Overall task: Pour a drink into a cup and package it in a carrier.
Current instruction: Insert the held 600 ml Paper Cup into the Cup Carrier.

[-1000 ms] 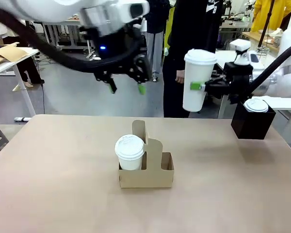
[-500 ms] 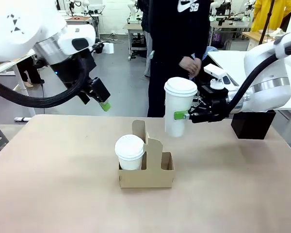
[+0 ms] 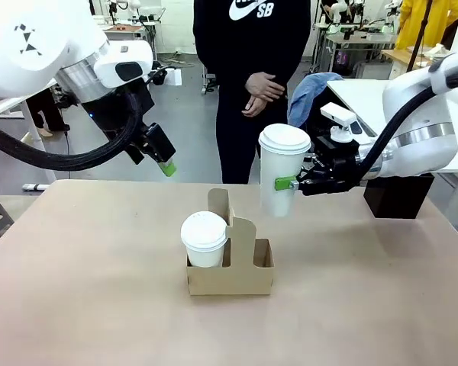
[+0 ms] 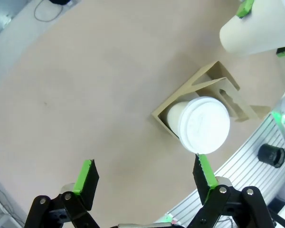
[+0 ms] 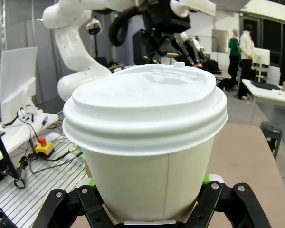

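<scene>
While the cup [image 3: 282,169] is gripped by the right gripper [image 3: 294,183] above the carrier [image 3: 233,268], whose left pocket is filled by a shorter cup [image 3: 204,238], the left gripper [image 4: 145,183] is held wide open.

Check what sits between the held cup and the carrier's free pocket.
Nothing: the front view shows only open air between the tall cup in the right gripper and the carrier pocket beside the shorter cup.

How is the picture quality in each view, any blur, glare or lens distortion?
Front view: sharp, evenly lit, with soft shadows under the brown cardboard carrier. Left wrist view: wide-angle bending curves the table edge. Right wrist view: the tall white lidded paper cup looms close and bulges, its background softer.
</scene>
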Robot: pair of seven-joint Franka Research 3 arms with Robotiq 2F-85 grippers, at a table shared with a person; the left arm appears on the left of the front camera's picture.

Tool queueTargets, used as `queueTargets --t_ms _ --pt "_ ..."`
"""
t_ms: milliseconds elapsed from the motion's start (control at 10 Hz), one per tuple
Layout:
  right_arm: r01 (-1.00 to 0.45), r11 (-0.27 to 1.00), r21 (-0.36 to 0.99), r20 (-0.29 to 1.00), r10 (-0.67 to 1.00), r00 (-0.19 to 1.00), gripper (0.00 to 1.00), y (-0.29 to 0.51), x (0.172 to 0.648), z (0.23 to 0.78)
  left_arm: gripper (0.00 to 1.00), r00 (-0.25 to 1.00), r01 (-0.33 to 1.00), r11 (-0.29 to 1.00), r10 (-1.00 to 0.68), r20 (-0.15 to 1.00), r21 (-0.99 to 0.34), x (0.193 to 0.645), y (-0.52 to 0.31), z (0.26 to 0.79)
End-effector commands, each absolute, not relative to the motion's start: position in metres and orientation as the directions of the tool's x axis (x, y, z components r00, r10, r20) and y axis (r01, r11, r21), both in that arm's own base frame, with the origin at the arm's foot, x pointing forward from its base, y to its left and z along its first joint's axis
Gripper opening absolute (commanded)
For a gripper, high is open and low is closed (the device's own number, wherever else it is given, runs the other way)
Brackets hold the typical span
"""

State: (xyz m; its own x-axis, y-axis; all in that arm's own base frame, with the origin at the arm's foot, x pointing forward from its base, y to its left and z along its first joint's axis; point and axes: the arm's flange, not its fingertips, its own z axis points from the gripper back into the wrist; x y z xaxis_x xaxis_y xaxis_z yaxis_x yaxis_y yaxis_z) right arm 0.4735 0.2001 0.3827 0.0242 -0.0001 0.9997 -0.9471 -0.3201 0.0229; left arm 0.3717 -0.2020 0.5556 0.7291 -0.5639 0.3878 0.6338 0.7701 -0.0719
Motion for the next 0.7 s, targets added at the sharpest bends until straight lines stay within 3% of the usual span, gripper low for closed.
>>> queueTargets --t_ms 0,300,600 --pt "-0.912 -0.403 -0.076 0.996 -0.066 -0.054 0.80 0.211 0.469 0.380 1.00 0.677 0.690 0.722 -0.624 0.389 -0.043 0.381 -0.181 0.549" --pt "-0.865 -0.493 -0.096 0.990 -0.136 -0.033 0.80 0.229 0.464 0.362 1.00 0.661 0.695 0.718 -0.611 0.436 -0.048 0.387 -0.117 0.516" --pt "-0.847 -0.529 -0.047 0.991 -0.134 0.029 0.80 0.246 0.463 0.335 1.00 0.527 0.776 0.629 -0.688 0.499 0.047 0.386 -0.084 0.484"
